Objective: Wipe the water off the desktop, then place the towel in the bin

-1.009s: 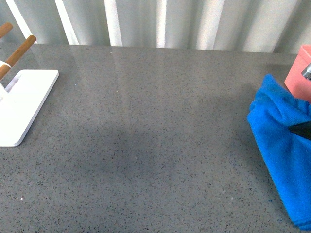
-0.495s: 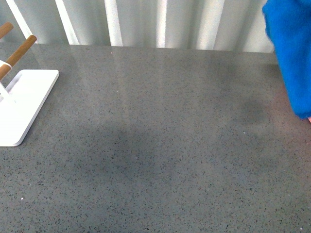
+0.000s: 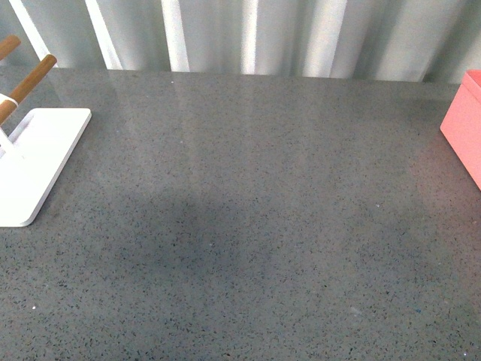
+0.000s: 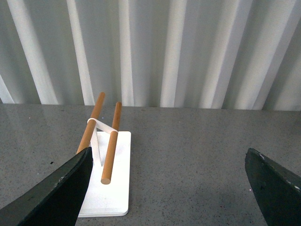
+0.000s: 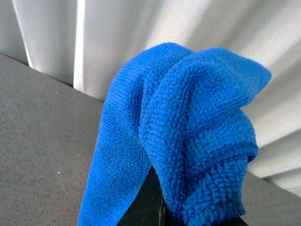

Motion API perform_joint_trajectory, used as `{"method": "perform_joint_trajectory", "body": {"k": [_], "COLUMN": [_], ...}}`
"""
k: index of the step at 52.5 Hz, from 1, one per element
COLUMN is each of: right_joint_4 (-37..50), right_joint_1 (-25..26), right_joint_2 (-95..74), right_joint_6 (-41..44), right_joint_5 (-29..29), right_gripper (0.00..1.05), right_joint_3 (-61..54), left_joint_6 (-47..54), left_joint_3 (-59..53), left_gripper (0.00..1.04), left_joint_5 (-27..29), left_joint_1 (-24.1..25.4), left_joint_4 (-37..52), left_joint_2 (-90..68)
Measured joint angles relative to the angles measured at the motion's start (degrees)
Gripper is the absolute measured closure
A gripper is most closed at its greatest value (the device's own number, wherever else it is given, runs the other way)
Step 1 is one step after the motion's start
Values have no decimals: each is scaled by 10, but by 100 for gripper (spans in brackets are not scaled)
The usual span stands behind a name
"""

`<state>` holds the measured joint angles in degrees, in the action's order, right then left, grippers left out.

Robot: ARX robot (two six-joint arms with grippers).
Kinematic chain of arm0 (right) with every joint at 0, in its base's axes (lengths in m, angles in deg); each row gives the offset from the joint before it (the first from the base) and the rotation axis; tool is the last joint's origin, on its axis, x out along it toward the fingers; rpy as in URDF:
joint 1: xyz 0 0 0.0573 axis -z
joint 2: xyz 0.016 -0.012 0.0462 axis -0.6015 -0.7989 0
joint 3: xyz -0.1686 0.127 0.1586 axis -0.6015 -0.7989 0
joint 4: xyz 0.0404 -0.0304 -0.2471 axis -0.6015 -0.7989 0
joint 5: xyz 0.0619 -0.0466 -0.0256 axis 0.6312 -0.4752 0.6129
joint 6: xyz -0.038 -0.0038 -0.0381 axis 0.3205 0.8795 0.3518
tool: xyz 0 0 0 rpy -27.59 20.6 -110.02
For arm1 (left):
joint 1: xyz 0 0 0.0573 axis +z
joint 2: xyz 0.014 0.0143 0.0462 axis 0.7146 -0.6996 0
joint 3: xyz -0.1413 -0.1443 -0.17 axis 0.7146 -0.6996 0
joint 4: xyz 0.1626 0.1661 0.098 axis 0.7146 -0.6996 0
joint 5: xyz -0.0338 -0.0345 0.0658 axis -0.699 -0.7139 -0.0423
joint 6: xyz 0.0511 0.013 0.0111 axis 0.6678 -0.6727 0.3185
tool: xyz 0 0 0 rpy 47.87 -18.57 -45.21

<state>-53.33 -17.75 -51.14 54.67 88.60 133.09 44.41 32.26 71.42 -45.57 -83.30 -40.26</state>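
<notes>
Left gripper [image 4: 168, 155]: fingers spread wide, nothing between them, hanging above the left part of the worktop [image 3: 248, 226]. Below and beyond it sits the white stand [image 4: 110, 188] with two wooden pegs [image 4: 101, 136] slanting up and away. This arm has no part in the coming move, we judge.

Worktop, left to right: stand at the far left edge, then a long bare run of grey speckled stone. We see no puddle. A darker patch near the middle could be shadow or damp; we cannot tell which. We judge the wiping done.

Bin [image 3: 466, 124]: pink, at the far right edge of the front view, only a corner and one wall showing. That wall runs from far to near.

Right gripper [image 5: 155, 207]: pinching the towel [image 5: 188, 127], which bunches up over the dark fingers and is held clear of the worktop. Neither shows in the front view, so both are off to the side or above it.

Key relation: the bin lies on the right arm's side, so that arm is the nearer. The bin is absent from the right wrist view, so we cannot say how far the towel is from its opening.

Room: pale ribbed wall [image 3: 248, 34] behind the worktop's far edge, even light.
</notes>
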Motion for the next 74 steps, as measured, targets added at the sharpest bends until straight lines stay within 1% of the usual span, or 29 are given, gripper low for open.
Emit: {"method": "perform_joint_trajectory", "body": {"k": [5,11,26,37,53,61,63,64,66,69,72,73,74], "right_joint_4": [-6,-4,14,23,29,26,26,27,28,30,30,30,30], "right_joint_1": [28,57,106,117,119,126,128,130,131,135,138,139,140], "right_joint_2": [0,-9,-82,-121,-196,-229,-236,-240,-243,-249,-251,-251,-251], "right_joint_6": [5,23,43,50,52,72,79,85,90,100,106,108,108], "right_joint_5": [5,5,-7,-17,-58,-85,-93,-100,-107,-120,-121,-120,-119], "right_gripper": [101,101,101,101,101,101,99,95,91,82,75,70,68], "right_joint_3": [-14,-63,-121,-130,-121,-115,-113,-112,-112,-110,-109,-108,-107], "left_joint_6": [0,0,0,0,0,0,0,0,0,0,0,0,0], "left_joint_3": [0,0,0,0,0,0,0,0,0,0,0,0,0], "left_gripper": [7,7,7,7,7,7,7,7,7,7,7,7,7], "left_joint_5": [0,0,0,0,0,0,0,0,0,0,0,0,0], "left_joint_1": [0,0,0,0,0,0,0,0,0,0,0,0,0], "left_joint_4": [0,0,0,0,0,0,0,0,0,0,0,0,0], "left_joint_2": [0,0,0,0,0,0,0,0,0,0,0,0,0]}}
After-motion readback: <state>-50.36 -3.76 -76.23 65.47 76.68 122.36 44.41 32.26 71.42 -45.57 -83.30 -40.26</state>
